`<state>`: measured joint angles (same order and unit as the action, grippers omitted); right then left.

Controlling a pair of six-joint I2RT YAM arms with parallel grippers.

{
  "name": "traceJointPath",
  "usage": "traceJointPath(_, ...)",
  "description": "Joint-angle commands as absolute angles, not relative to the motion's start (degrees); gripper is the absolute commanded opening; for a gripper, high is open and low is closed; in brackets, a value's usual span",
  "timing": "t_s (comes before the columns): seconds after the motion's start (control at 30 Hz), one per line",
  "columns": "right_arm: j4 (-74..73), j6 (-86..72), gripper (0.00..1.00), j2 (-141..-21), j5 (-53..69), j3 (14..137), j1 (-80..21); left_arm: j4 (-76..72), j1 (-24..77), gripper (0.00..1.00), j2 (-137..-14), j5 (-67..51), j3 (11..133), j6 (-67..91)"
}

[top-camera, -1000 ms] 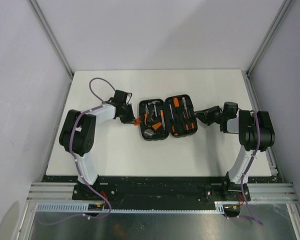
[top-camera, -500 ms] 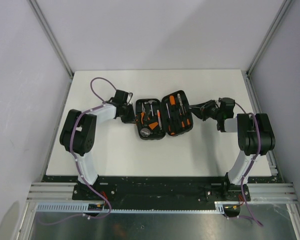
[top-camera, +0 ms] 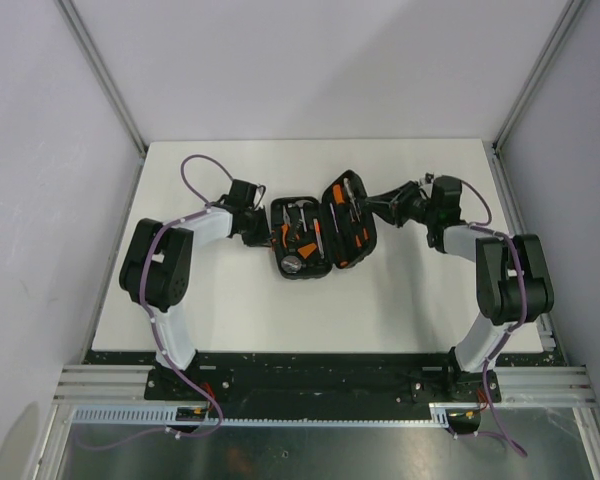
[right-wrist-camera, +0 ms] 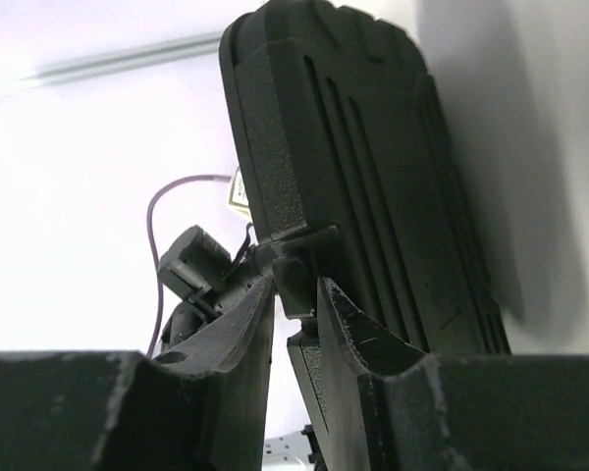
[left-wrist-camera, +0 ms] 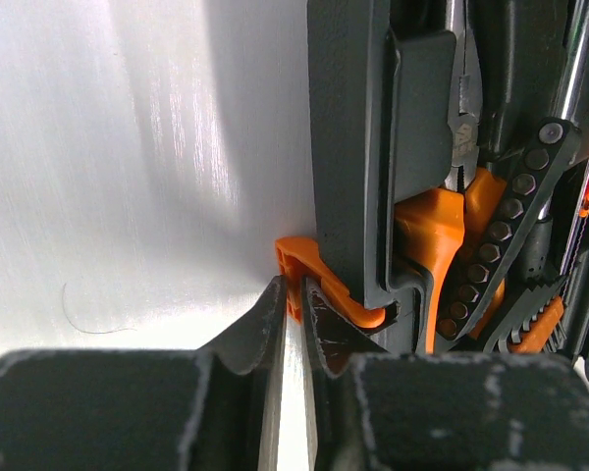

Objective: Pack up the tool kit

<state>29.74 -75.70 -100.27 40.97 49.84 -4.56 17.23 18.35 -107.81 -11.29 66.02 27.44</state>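
The tool kit [top-camera: 302, 243] lies mid-table, a black hinged case with black and orange tools in its slots. Its left half rests flat. The right half [top-camera: 346, 222] stands tilted steeply up over the hinge. My left gripper [top-camera: 269, 238] is at the case's left edge, shut on the small orange latch [left-wrist-camera: 314, 283]. Beside the latch, pliers [left-wrist-camera: 463, 128] and a bit strip [left-wrist-camera: 512, 224] sit in their slots. My right gripper [right-wrist-camera: 294, 285] holds a small black tab [right-wrist-camera: 299, 263] at the edge of the raised half, whose ribbed outer shell [right-wrist-camera: 373, 167] fills the right wrist view.
White table [top-camera: 230, 310] with grey walls on three sides and metal frame posts at the corners. The left arm's purple cable [top-camera: 192, 170] loops above its wrist. Beyond the raised half, the left arm [right-wrist-camera: 191, 270] shows in the right wrist view.
The right half of the case has swung from lying flat to steeply tilted. My right gripper has moved left and up with it. The left gripper has stayed on the latch.
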Motion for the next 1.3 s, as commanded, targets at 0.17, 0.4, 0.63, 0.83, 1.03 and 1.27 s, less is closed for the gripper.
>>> traceJointPath(0.17,14.51,-66.89,0.31,-96.40,40.78,56.43,-11.76,14.42,20.68,0.14,-108.44,-13.29,66.24,28.80)
traceJointPath(0.4,13.26,-66.23,0.32,-98.04,39.56,58.94,-16.91,14.57,20.53,0.14,-107.69,-12.11,65.40,29.79)
traceJointPath(0.63,14.58,-66.53,0.33,-102.15,39.41,62.95,-21.79,14.78,20.12,0.16,-105.39,-10.11,63.96,31.37)
traceJointPath(0.83,16.63,-65.56,0.34,-105.57,38.50,67.12,-24.35,14.80,19.53,0.25,-100.09,-6.23,61.53,33.31)
traceJointPath(1.03,18.09,-64.44,0.34,-110.05,38.19,71.87,-25.43,14.85,19.15,0.28,-94.39,-0.82,58.81,34.79)
traceJointPath(1.27,16.38,-62.45,0.34,-113.33,37.60,76.07,-26.43,15.44,18.61,0.29,-90.20,4.84,57.21,36.27)
